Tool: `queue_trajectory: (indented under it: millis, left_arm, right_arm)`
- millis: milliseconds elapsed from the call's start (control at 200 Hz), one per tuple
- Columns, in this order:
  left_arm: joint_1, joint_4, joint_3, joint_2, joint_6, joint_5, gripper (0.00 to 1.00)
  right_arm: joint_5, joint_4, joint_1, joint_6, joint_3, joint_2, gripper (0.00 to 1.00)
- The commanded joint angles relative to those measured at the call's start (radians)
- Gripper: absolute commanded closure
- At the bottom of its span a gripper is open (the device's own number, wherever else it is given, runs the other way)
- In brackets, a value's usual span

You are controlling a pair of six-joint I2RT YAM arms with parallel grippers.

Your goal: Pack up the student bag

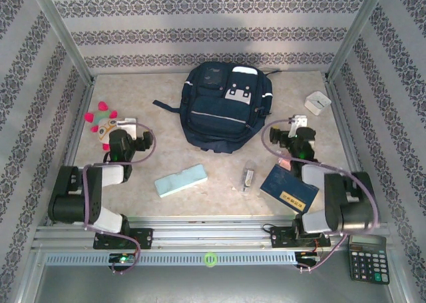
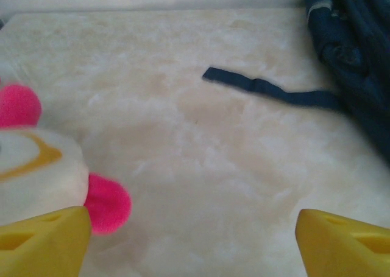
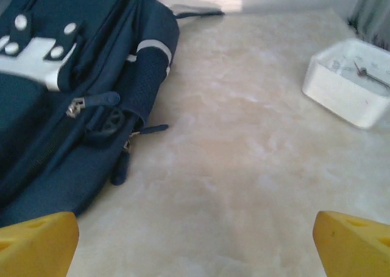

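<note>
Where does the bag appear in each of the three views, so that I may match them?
Top external: bag at the back centre of the table.
Left wrist: bag in the upper right corner, its strap trailing left.
Right wrist: bag over the left half, white patch at upper left.
Shared landmark: the pale marbled table.

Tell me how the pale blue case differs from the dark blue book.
The pale blue case is light and plain; the book is navy with yellow markings. The case is long and narrow; the book is broader. Both lie flat on the table.
</note>
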Motion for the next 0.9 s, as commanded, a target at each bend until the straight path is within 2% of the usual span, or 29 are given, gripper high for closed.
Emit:
queue_trajectory:
  millis: [0,95,260,320,370,490,610,719,764,894]
  left_arm:
    - [-0.025,-0.367,0.204,-0.093,-0.102,-0.013,0.19]
    - [-0.06,-0.546,0.358,-0.054,-0.218,0.071,0.26]
    - [-0.164,-0.797,0.651,0.152,-0.341,0.152,0.36]
    - [-0.178,-0.808,0.713,0.234,-0.406,0.228,0.4]
    - [-0.187,-0.82,0.753,0.299,-0.458,0.246,0.43]
    - [-0.195,-0.859,0.832,0.438,-0.518,0.295,0.44]
    - [-0.197,-0.848,0.874,0.539,-0.564,0.355,0.42]
    - [-0.219,-0.787,0.875,0.586,-0.606,0.393,0.44]
    - [-0.231,-0.781,0.877,0.597,-0.608,0.392,0.52]
    - [-0.241,-0.761,0.852,0.592,-0.609,0.397,0.88]
  right_arm:
    - [-0.019,-0.524,-0.017,0.191,0.237,-0.132,0.02]
    - [-0.063,-0.686,-0.01,0.352,0.309,-0.144,0.02]
    - [-0.297,-0.772,0.024,0.593,0.386,-0.061,0.02]
    - [-0.323,-0.748,0.06,0.663,0.399,-0.014,0.02]
    - [-0.337,-0.709,0.091,0.687,0.417,0.034,0.02]
    - [-0.327,-0.725,0.16,0.615,0.536,0.184,0.03]
    - [-0.318,-0.75,0.132,0.677,0.615,0.332,0.21]
    - [-0.299,-0.759,0.121,0.703,0.67,0.437,0.26]
    - [-0.315,-0.748,0.122,0.699,0.691,0.476,0.3]
    - [-0.414,-0.689,0.134,0.686,0.733,0.556,0.52]
